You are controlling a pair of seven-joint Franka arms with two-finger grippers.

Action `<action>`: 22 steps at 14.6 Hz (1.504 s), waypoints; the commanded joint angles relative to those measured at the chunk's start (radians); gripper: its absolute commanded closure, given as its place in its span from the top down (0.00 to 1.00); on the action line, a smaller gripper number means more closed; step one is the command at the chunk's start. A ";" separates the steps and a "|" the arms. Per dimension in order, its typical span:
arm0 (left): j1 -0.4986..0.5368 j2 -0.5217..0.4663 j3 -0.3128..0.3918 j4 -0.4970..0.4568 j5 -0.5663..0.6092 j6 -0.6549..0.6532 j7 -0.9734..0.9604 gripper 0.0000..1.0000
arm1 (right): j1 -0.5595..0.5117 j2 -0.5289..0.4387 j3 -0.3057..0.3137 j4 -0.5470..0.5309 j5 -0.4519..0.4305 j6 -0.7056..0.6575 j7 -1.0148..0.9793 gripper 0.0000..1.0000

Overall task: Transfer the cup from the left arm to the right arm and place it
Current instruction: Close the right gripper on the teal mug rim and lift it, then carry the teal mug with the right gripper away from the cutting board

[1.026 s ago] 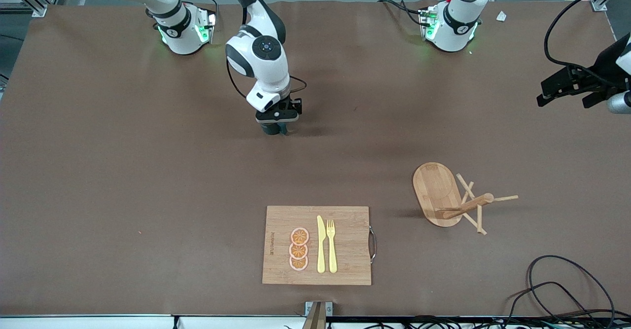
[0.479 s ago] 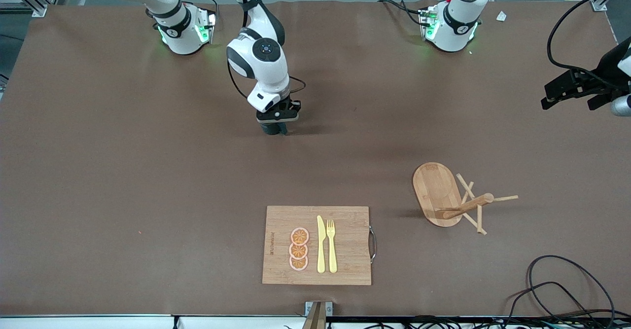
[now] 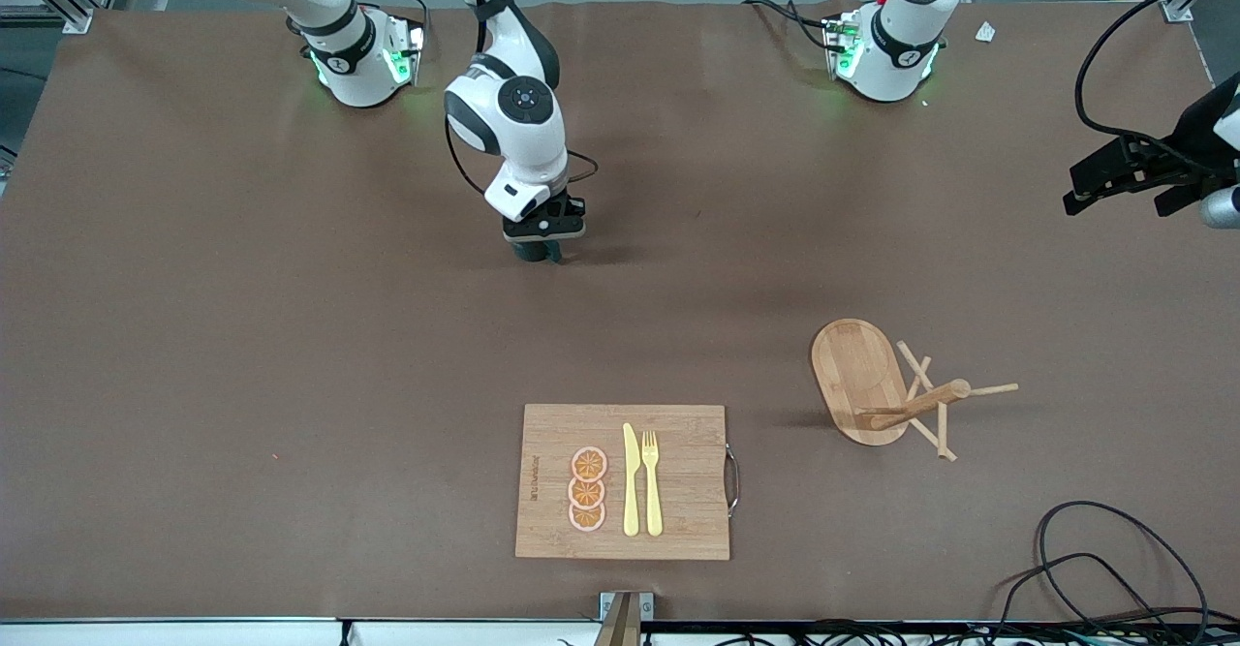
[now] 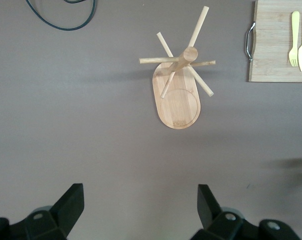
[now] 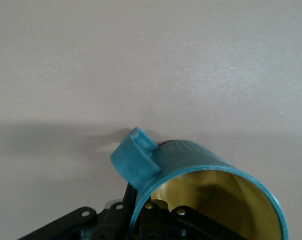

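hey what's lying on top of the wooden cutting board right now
On the cutting board lie three orange slices, a yellow knife and a yellow fork. Nothing covers them.

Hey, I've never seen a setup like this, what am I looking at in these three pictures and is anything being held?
These are two white robot arms at a brown table. One picture looks down from a high camera facing them; the other two come from cameras on each arm's wrist. The right gripper is down at the table, shut on a teal cup with a yellow inside. The left gripper waits open in the air over the left arm's end of the table. Nearer the camera lie a wooden peg stand and a cutting board carrying orange slices, a yellow knife and a fork.
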 commanded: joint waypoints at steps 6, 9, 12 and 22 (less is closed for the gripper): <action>0.001 -0.009 -0.005 -0.007 0.016 0.008 -0.007 1.00 | -0.135 -0.163 0.002 0.034 -0.009 -0.222 -0.210 0.00; 0.001 -0.009 -0.005 -0.007 0.016 0.008 -0.007 1.00 | -0.209 -0.174 0.002 0.028 -0.007 -0.222 -0.330 0.00; 0.001 -0.009 -0.005 -0.007 0.016 0.008 -0.007 1.00 | -0.293 -0.185 0.002 0.032 -0.007 -0.222 -0.388 0.00; 0.001 -0.009 -0.005 -0.007 0.014 0.008 -0.007 1.00 | -0.661 -0.217 -0.001 0.040 -0.009 -0.107 -0.662 0.00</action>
